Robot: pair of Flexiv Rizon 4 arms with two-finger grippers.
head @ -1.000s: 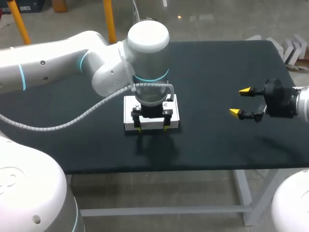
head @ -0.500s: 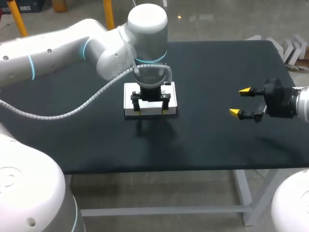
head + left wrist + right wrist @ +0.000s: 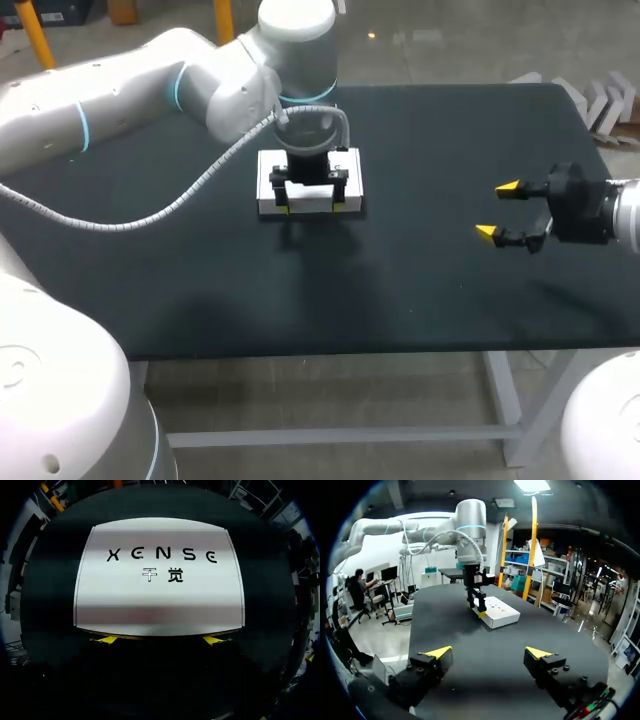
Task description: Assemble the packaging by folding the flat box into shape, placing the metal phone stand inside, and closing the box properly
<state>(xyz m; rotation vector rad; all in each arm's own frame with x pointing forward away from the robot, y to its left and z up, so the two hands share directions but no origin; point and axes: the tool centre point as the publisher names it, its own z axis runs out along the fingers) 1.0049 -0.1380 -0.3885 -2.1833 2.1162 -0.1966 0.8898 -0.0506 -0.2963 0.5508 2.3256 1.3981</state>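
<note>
**White box partly covered, contact at its near edge undecided**
In the head view the middle of the white box (image 3: 308, 200) is covered by the left gripper (image 3: 311, 208) and its wrist, and the inside of the box is closed from sight. In the left wrist view only the gripper's yellow tips (image 3: 107, 639) are made out, and whether they touch the box's near edge cannot be told. The right arm (image 3: 600, 215) is cut off by the head view's edge.
</note>
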